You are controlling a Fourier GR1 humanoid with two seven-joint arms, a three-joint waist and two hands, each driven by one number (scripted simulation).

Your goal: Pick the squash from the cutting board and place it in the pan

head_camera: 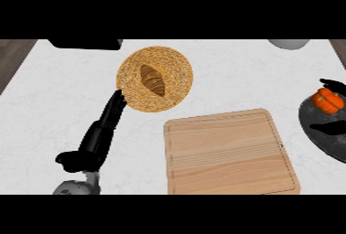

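The orange squash (329, 100) lies in the dark pan (316, 132) at the right edge of the head view. My right hand (332, 84) shows only partly there: dark fingers touch the squash's far side, and the thumb (327, 128) stands apart from its near side, so the hand is spread wide around it. The wooden cutting board (229, 153) sits in the middle front with nothing on it. My left hand (101, 132) rests on the counter at the left, fingers straight and pointing toward the basket.
A woven basket (172, 64) holding a croissant (154, 80) stands behind the board on the left. A black object (84, 43) sits at the back left, a pale bowl (289, 43) at the back right.
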